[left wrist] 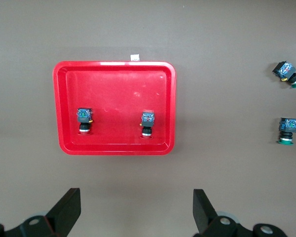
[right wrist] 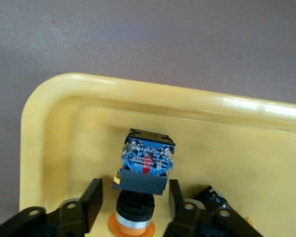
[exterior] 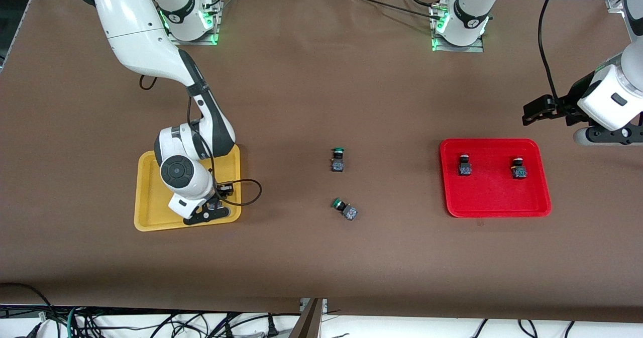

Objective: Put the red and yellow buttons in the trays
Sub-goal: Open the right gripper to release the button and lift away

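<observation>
A yellow-capped button [right wrist: 147, 163] lies on its side in a corner of the yellow tray [right wrist: 138, 94]. My right gripper [right wrist: 133, 202] is low in that tray [exterior: 150, 197] and open, with a finger [right wrist: 91, 202] on either side of the button and small gaps showing. In the front view the right gripper [exterior: 213, 210] hides this button. Two red-capped buttons [left wrist: 84, 120] [left wrist: 148, 123] lie apart in the red tray [left wrist: 116, 64], also seen in the front view [exterior: 464, 166] [exterior: 519, 169]. My left gripper [left wrist: 137, 212] waits wide open and empty, up over the table beside the red tray [exterior: 492, 197].
Two green-capped buttons [exterior: 338, 159] [exterior: 344, 209] lie on the brown table between the trays, the second tipped over and nearer the front camera. The right arm's forearm leans over the yellow tray. A black cable loops off that tray's edge.
</observation>
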Robot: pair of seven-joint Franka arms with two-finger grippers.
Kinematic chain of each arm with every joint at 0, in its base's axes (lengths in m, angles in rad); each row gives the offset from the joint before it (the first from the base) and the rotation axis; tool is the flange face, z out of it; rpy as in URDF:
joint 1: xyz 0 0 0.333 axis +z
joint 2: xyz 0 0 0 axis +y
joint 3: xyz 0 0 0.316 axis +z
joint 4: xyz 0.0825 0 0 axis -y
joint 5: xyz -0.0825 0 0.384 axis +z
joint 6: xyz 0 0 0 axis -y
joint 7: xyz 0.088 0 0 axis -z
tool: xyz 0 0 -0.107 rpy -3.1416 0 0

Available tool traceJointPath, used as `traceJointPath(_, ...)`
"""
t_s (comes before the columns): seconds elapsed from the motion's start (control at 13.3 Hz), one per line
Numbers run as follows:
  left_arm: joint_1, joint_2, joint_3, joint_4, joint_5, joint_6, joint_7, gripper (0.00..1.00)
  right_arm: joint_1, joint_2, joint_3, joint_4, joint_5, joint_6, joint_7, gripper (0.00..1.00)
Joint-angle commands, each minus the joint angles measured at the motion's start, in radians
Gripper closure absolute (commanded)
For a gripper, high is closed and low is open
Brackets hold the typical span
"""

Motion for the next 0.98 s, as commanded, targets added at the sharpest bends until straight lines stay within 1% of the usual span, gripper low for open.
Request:
traceJointPath(0.0,-0.003,0.016,0.006,0.034,-0.016,-0.019,0.003,0.0,-0.001,-0.063,0.008,0.009,0.014,-0.087,0.004,0.3)
traceJointPath(0.08,-0.003,0.016,0.006,0.034,-0.017,-0.019,0.003,0.0,-0.001,-0.089,0.008,0.004,0.014,-0.119,0.013,0.26)
traceJointPath(0.3,-0.005,0.016,0.004,0.034,-0.018,-0.019,0.003,0.0,0.006,-0.195,0.013,-0.003,0.014,-0.243,0.03,0.26)
traceJointPath(0.38,-0.005,0.016,0.004,0.036,-0.018,-0.019,0.003,0.0,0.006,-0.244,0.014,-0.028,0.014,-0.255,0.027,0.26)
traceJointPath(0.45,-0.003,0.016,0.004,0.034,-0.018,-0.019,0.003,0.0,0.006,-0.305,0.016,-0.075,0.014,-0.245,0.029,0.2)
traceJointPath(0.6,-0.003,0.016,0.004,0.036,-0.019,-0.019,0.003,0.0,0.006,-0.437,0.031,-0.14,0.015,-0.272,0.03,0.01)
traceJointPath(0.68,-0.005,0.018,0.004,0.034,-0.018,-0.019,0.003,0.0,0.006,-0.505,0.031,-0.167,0.015,-0.316,0.026,0.01)
traceJointPath(0.9,-0.005,0.018,0.004,0.034,-0.019,-0.019,0.003,0.0,0.004,-0.655,0.024,-0.186,0.015,-0.474,0.01,0.01)
